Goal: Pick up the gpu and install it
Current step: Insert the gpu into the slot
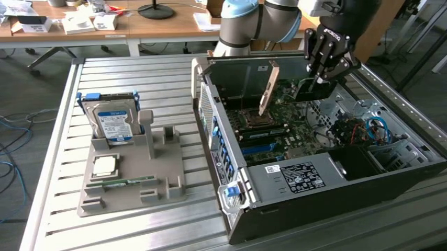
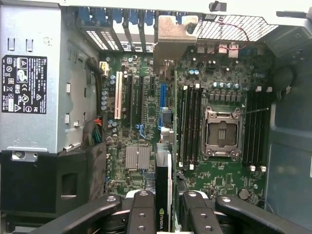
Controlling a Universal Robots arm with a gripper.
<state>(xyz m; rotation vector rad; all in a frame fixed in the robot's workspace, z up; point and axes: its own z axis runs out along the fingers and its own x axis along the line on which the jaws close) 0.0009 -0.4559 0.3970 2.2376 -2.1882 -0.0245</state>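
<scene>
The gpu (image 2: pixel 164 195) stands edge-on between my gripper's (image 2: pixel 167 217) two black fingers (image 2: pixel 142 214), a logo label on its near end. It runs over the motherboard (image 2: pixel 141 102) to a silver bracket (image 2: pixel 171 30) by the case's rear slots. In the exterior view my gripper (image 1: pixel 320 78) hangs inside the open computer case (image 1: pixel 328 183), shut on the gpu (image 1: pixel 268 89). The card's tan-brown part stands upright toward the exterior view's left. Whether the card sits in a slot I cannot tell.
A grey parts holder (image 1: pixel 164 191) on the slatted metal table (image 1: pixel 140 73) carries a hard drive (image 1: pixel 112 121), a processor chip (image 1: pixel 104 166) and a green memory stick (image 1: pixel 129 182). The power supply (image 2: pixel 31 83) and empty processor socket (image 2: pixel 222 132) flank the card. Desks stand behind.
</scene>
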